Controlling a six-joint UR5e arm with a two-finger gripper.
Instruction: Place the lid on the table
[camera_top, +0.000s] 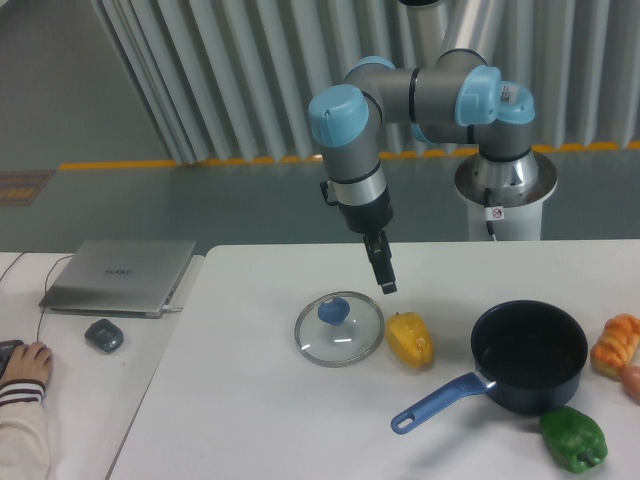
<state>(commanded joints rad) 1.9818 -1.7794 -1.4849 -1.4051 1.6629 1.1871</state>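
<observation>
Lid first: the round clear glass pan lid (339, 329) with its thin metal rim and blue centre knob lies flat on the large white tabletop (250, 420), knob upward, roughly in the middle of the surface. Nothing touches it.

Above and slightly to the right of the lid hangs the robot's dark two-finger gripper (386, 284), clear of the lid and of the tabletop. It holds nothing. Its fingers appear close together, but they are too small and dark to tell how far apart they stand. The silver and light-blue arm (350, 140) rises from the gripper and bends right toward its round base (505, 180) at the far edge of the table.

Just right of the lid sits a yellow bell pepper (408, 340), close beside the rim; whether they touch cannot be told. Further right stands a dark saucepan (530, 355) with a blue handle pointing toward the near left. A green bell pepper (573, 438) lies near the pan on its near right side, and an orange item (616, 345) sits at the right edge of the view.

To the left, on a separate smaller white desk (90, 400), are a closed silver laptop (120, 275), a grey mouse (103, 335), and a person's hand (22, 365) at the left border.
</observation>
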